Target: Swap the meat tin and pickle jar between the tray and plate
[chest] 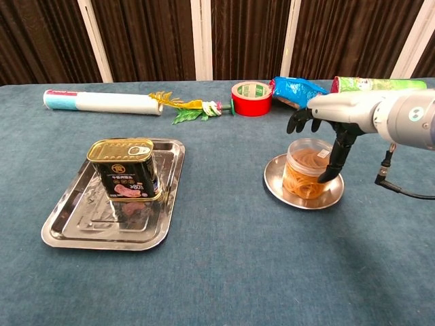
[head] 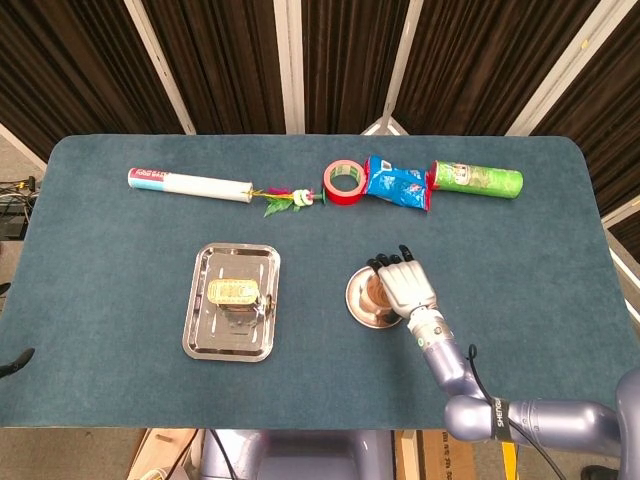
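Observation:
The meat tin [head: 233,292] [chest: 124,166] stands upright in the steel tray [head: 200,335] [chest: 81,227] on the left. The clear pickle jar [head: 373,291] [chest: 304,170] sits on the round metal plate [head: 358,305] [chest: 285,193] on the right. My right hand [head: 404,285] [chest: 333,117] hovers over the jar. Its fingers [chest: 299,122] curl down just past the far rim, and its thumb [chest: 332,163] hangs against the jar's right side. The jar still rests on the plate. Only a dark sliver of my left hand [head: 16,358] shows at the left edge of the head view.
Along the back of the table lie a white roll [head: 188,183], a flower sprig [head: 285,198], a red tape roll [head: 345,181], a blue snack bag [head: 397,183] and a green tube can [head: 478,179]. Blue cloth covers the table.

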Action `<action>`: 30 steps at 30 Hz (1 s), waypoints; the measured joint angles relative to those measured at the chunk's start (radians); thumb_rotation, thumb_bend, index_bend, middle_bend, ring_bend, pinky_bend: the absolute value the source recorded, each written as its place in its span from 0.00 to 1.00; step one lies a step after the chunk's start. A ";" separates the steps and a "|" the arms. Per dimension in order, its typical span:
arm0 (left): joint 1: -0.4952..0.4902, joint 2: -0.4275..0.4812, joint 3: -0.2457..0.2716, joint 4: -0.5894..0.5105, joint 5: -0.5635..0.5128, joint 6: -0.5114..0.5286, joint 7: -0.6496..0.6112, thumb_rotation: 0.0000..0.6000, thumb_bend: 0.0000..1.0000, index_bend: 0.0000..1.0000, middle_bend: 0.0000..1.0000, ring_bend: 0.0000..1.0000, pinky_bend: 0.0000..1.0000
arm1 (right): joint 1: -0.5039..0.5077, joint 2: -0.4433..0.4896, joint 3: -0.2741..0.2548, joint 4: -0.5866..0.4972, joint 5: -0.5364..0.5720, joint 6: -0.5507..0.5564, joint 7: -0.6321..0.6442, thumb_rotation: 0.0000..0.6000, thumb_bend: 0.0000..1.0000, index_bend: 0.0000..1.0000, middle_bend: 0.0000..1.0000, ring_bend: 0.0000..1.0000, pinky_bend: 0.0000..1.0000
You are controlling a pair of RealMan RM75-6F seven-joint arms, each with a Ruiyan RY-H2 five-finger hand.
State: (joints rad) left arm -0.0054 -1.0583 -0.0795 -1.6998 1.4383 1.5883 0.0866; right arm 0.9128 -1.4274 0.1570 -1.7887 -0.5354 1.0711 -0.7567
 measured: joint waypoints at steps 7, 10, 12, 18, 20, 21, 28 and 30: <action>0.000 -0.004 -0.001 -0.003 0.000 0.000 0.009 1.00 0.20 0.17 0.00 0.00 0.06 | 0.003 -0.026 -0.017 0.048 -0.012 -0.003 0.010 1.00 0.06 0.29 0.29 0.36 0.01; 0.000 -0.005 -0.001 -0.005 -0.001 0.001 0.013 1.00 0.20 0.17 0.00 0.00 0.07 | 0.004 -0.036 -0.019 0.059 -0.014 0.006 0.008 1.00 0.07 0.32 0.32 0.41 0.04; 0.000 -0.006 -0.001 -0.007 0.000 0.001 0.014 1.00 0.20 0.17 0.00 0.00 0.07 | 0.003 -0.039 -0.019 0.062 -0.019 0.010 0.010 1.00 0.09 0.35 0.36 0.44 0.07; 0.001 -0.005 0.000 -0.009 0.000 0.002 0.014 1.00 0.20 0.17 0.00 0.00 0.07 | -0.001 -0.054 -0.022 0.080 -0.046 0.029 0.016 1.00 0.13 0.41 0.43 0.50 0.12; 0.002 -0.005 -0.001 -0.009 -0.001 0.002 0.014 1.00 0.20 0.17 0.00 0.00 0.07 | -0.003 -0.058 -0.022 0.086 -0.060 0.035 0.020 1.00 0.13 0.41 0.43 0.50 0.12; 0.002 -0.005 -0.002 -0.009 -0.002 0.002 0.013 1.00 0.20 0.17 0.00 0.00 0.07 | -0.004 -0.059 -0.021 0.087 -0.067 0.037 0.023 1.00 0.13 0.41 0.43 0.50 0.12; 0.002 -0.003 -0.012 -0.001 -0.026 -0.001 0.006 1.00 0.20 0.17 0.00 0.00 0.07 | 0.009 -0.022 0.028 0.036 -0.097 0.053 0.028 1.00 0.13 0.41 0.43 0.50 0.12; 0.001 -0.003 -0.018 0.002 -0.043 -0.006 0.002 1.00 0.20 0.17 0.00 0.00 0.07 | 0.029 -0.014 0.053 0.021 -0.087 0.047 0.019 1.00 0.13 0.41 0.43 0.50 0.12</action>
State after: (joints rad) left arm -0.0042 -1.0609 -0.0977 -1.6973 1.3951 1.5825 0.0887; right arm 0.9417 -1.4413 0.2099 -1.7682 -0.6220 1.1178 -0.7382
